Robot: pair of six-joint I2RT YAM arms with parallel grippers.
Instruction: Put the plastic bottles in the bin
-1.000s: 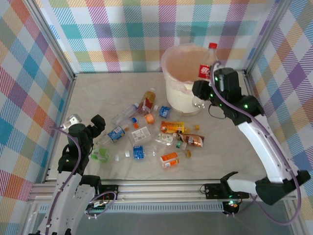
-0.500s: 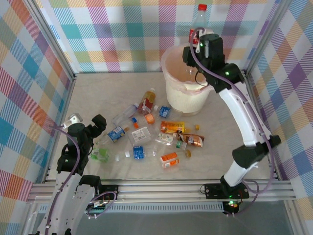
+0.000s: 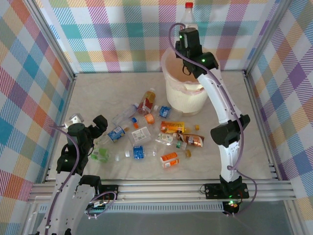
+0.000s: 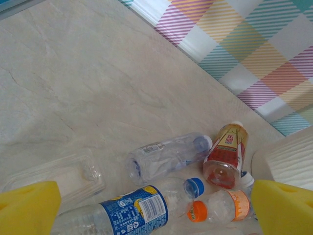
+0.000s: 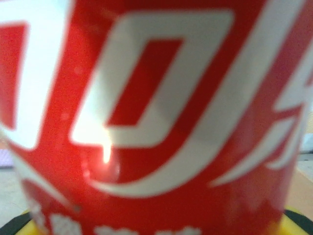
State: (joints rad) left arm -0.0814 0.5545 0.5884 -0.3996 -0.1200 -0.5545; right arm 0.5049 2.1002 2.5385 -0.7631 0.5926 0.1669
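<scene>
right jaws: clamping the red-labelled bottle (image 3: pixel 190 17) by its label, upright; bin (image 3: pixel 181 100) sitting below them | left jaws: standing wide, gripping nothing; blue-labelled bottle (image 4: pixel 132 210) lying just beneath, between them | handling: probably light, thin-walled, slippery, crushing easily; mid-body hold suiting best

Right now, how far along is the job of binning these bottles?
Done: I can't tell whether the bin holds any bottles yet. In hand: the right hand is shut on a red-label bottle, held upright over the bin. Left: roughly a dozen bottles lie scattered on the table, and the left hand hangs open beside them, empty.
</scene>
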